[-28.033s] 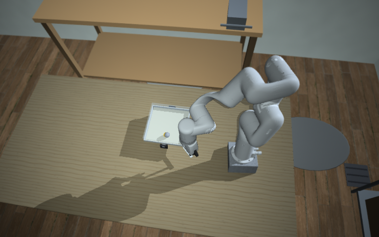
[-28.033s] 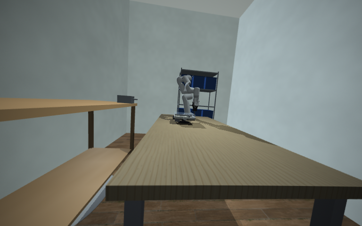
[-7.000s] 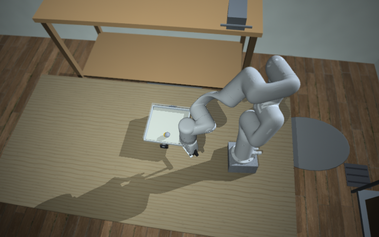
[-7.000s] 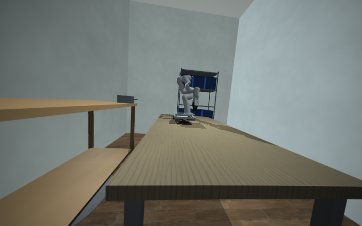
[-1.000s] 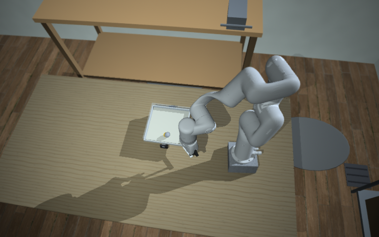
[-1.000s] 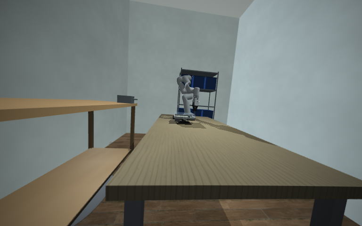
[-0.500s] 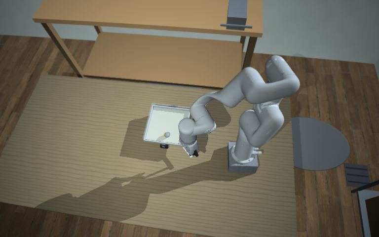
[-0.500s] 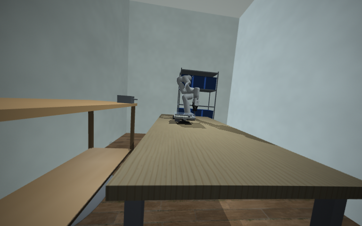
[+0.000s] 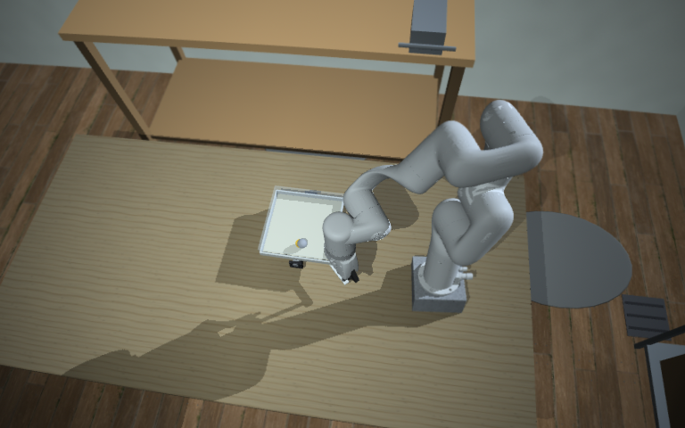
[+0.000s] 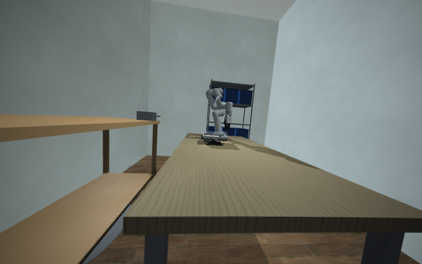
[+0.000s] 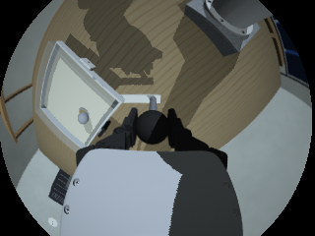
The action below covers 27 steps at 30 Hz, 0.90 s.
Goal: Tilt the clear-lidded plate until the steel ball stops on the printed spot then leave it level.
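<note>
The square white plate (image 9: 301,224) with a clear lid stands on a small black pivot (image 9: 296,264) on the table. The steel ball (image 9: 301,242) lies near the plate's front edge, over most of an orange printed spot (image 9: 297,242) that peeks out at its left. In the wrist view the ball (image 11: 83,117) shows on the plate (image 11: 75,93). My gripper (image 11: 153,117) is shut on a black round handle knob (image 11: 153,126) joined to the plate's corner by a short white bar (image 11: 140,98). The gripper also shows at the plate's front right corner in the overhead view (image 9: 350,275).
The arm's base (image 9: 438,292) stands on the table to the right of the plate. A wooden shelf unit (image 9: 283,75) with a grey box (image 9: 428,22) stands behind the table. A blue-binned rack (image 10: 231,107) is behind the arm.
</note>
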Motion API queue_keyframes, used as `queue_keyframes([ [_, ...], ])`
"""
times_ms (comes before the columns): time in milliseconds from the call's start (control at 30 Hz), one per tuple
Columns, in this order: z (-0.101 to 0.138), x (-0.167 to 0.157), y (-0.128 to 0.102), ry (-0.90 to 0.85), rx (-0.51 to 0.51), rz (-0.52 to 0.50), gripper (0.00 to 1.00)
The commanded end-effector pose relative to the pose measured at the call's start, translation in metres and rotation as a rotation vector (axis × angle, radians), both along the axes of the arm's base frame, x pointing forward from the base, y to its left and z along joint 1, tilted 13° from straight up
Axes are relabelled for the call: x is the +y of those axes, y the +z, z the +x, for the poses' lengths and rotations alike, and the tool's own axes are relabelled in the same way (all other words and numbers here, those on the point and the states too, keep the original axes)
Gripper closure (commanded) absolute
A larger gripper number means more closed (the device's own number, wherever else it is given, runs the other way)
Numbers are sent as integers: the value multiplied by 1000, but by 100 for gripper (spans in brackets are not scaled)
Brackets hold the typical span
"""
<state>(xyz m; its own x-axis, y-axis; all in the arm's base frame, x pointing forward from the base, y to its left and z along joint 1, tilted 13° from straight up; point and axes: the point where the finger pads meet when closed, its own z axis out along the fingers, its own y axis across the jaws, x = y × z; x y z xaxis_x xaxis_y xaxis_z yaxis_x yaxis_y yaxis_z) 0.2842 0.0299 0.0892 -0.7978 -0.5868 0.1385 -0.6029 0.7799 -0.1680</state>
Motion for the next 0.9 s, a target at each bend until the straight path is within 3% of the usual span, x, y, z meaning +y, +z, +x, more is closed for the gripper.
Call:
queue_keyframes([
  [0, 2, 1, 0, 0, -2, 0, 100],
  [867, 1, 0, 1, 0, -2, 0, 100],
])
